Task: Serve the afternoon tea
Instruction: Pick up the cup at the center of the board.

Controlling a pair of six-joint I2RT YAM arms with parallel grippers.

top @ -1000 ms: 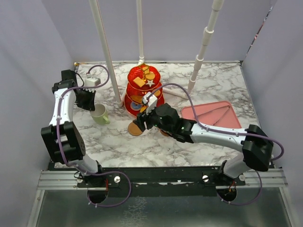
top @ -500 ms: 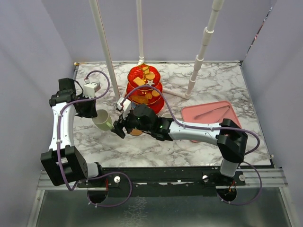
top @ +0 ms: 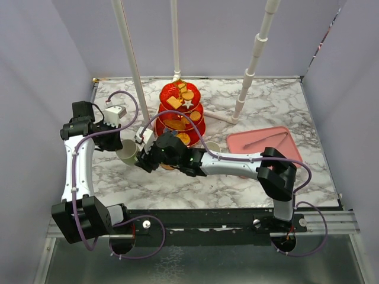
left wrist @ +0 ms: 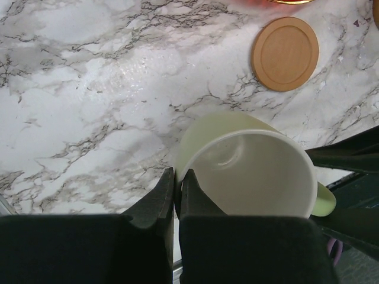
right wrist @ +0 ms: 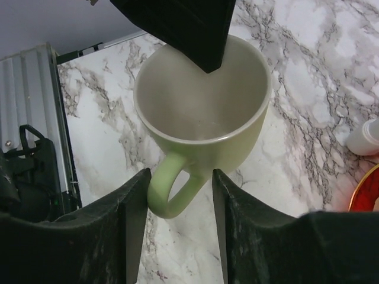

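The left gripper [left wrist: 176, 178] has its fingers pinched tight on the rim of the pale green mug [right wrist: 201, 100], one inside and one outside. The mug sits tilted over the left part of the marble table [top: 266, 100], just near-left of the red three-tier stand [top: 179, 112]; I cannot tell whether its base touches the marble. The right gripper [right wrist: 180, 173] is partly open, its fingers straddling the mug's handle [right wrist: 169, 194] without clamping it. A brown coaster [left wrist: 285, 53] lies just beside the mug.
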